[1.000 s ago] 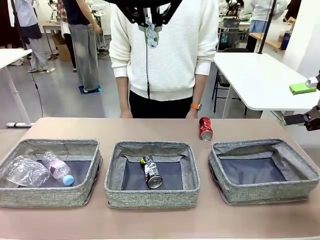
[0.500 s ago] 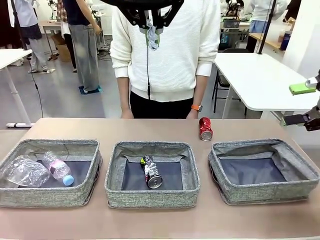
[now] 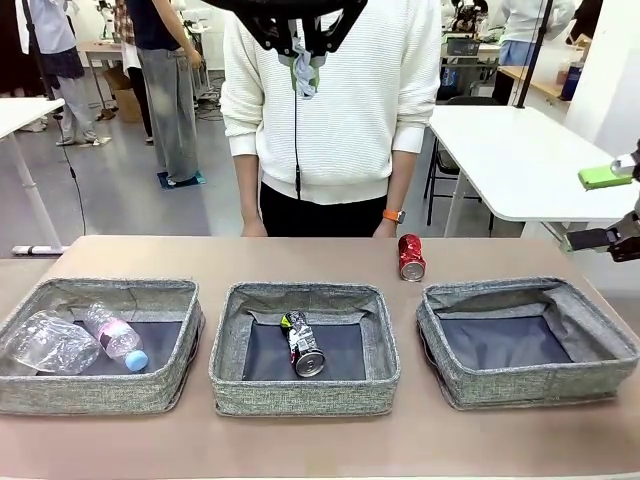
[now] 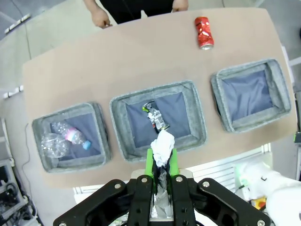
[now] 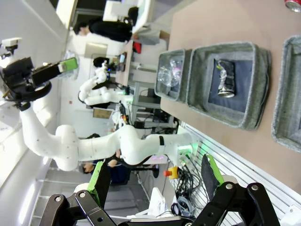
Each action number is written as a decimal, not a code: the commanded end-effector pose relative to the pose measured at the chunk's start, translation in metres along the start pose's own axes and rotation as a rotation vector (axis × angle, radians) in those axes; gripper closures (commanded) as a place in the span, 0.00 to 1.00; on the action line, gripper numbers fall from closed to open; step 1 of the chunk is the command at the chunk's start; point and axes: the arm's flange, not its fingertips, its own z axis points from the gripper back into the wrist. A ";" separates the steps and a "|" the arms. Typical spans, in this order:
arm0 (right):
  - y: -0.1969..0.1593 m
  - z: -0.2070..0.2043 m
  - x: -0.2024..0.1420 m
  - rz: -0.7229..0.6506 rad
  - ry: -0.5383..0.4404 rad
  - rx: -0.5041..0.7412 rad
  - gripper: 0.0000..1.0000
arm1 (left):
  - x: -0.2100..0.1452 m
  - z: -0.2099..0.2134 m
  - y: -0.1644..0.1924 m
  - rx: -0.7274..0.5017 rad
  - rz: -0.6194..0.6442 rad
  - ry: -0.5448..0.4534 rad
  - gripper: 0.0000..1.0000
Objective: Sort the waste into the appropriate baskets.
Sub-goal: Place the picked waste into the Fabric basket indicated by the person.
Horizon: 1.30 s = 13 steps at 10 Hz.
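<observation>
My left gripper (image 3: 302,52) hangs high above the table's near side, shut on a crumpled white paper wad (image 3: 304,76). In the left wrist view the wad (image 4: 162,146) sits between the green pads (image 4: 149,165), over the front edge of the middle basket (image 4: 123,141). Three grey baskets stand in a row. The left basket (image 3: 90,392) holds a clear bottle with a blue cap (image 3: 117,337) and a crushed clear bottle (image 3: 50,342). A black-silver can (image 3: 302,344) lies in the middle basket (image 3: 300,396). The right basket (image 3: 530,386) holds nothing. A red can (image 3: 411,257) lies on the table behind. My right gripper (image 3: 602,208) is open at the right edge.
A person in a white sweater (image 3: 330,100) stands at the far side, with both hands (image 4: 99,20) at the table edge. A white table (image 3: 520,160) stands behind on the right. Bare brown tabletop (image 3: 150,255) runs behind the baskets.
My left gripper with the paper wad has shifted very slightly. Everything else is as before.
</observation>
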 end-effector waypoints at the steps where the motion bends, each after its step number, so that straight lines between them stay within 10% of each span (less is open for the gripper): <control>1: 0.002 -0.002 0.004 0.011 -0.012 0.007 0.00 | -0.004 -0.002 0.003 0.022 0.018 -0.010 0.89; 13: 0.002 -0.002 0.004 0.011 -0.012 0.007 0.00 | -0.004 -0.002 0.003 0.022 0.018 -0.010 0.89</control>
